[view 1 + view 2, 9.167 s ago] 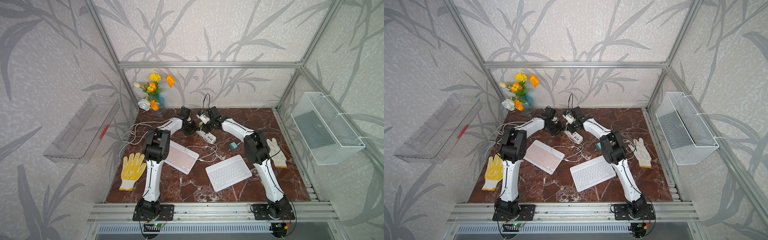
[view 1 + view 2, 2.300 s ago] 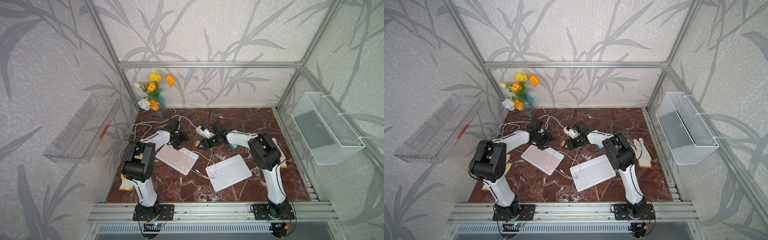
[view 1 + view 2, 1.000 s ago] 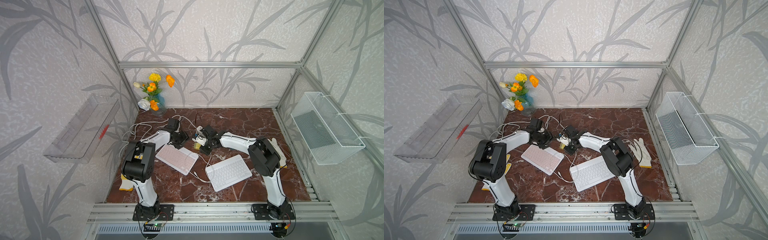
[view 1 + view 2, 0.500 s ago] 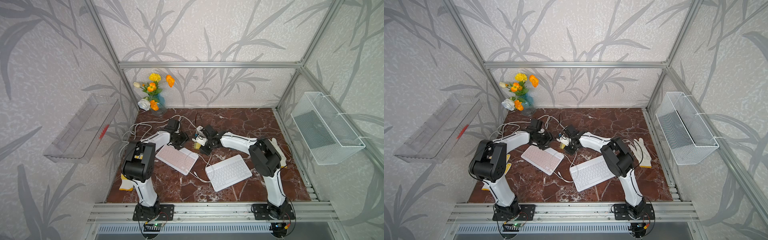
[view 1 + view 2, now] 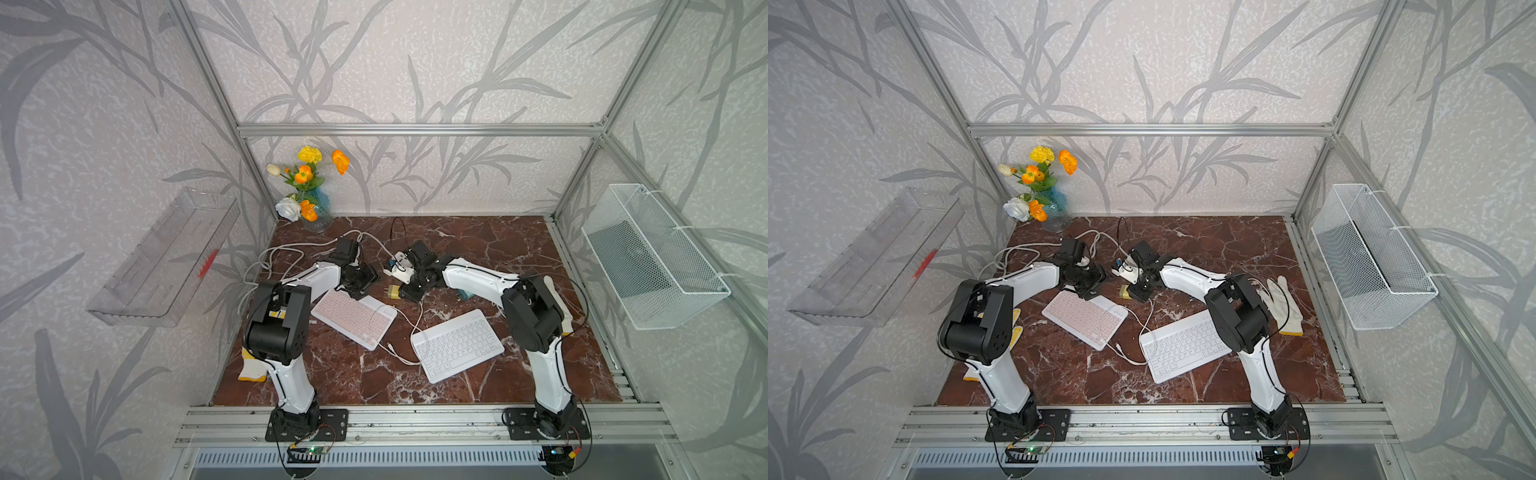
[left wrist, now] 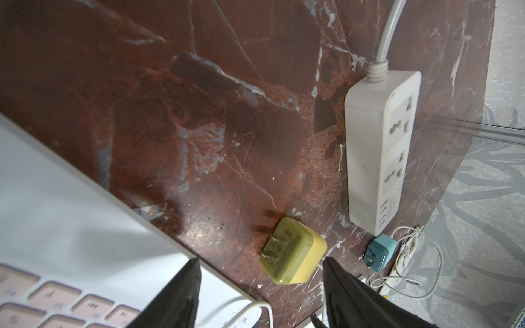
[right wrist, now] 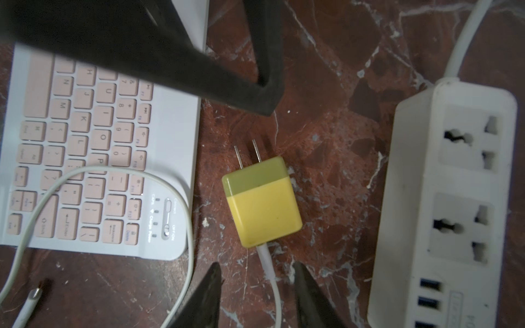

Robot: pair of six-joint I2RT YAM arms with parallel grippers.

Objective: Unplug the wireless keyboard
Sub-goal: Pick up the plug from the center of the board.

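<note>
**Yellow charger lies free of the power strip, both grippers over it**

I see the marble table [image 5: 478, 241] with both arms reaching in toward its middle. The white keyboard [image 5: 457, 345] lies toward the front. The pink keyboard [image 5: 353, 318] lies to the left of it as the top views show them, the two close together.

Behind them the white power strip [image 7: 460, 198] lies flat with its sockets facing up. A small teal plug [image 6: 379, 252] lies at its end.

The yellow charger [image 7: 262, 201] lies on the marble between the pink keyboard and the strip, touching neither. Its two prongs are bare and point away from my right wrist camera.

A white cable [image 7: 268, 264] leaves the charger's back end. Another stretch loops over the corner of the pink keyboard and ends in a loose plug [image 7: 31, 295] on the table. I cannot tell from these views whether the two are one lead.

The left gripper [image 6: 261, 284] hangs over the pink keyboard's edge just short of the charger, jaws apart and holding nothing. The right gripper [image 7: 257, 272] has its jaws apart too, straddling the charger's cable without pinching it.
</note>
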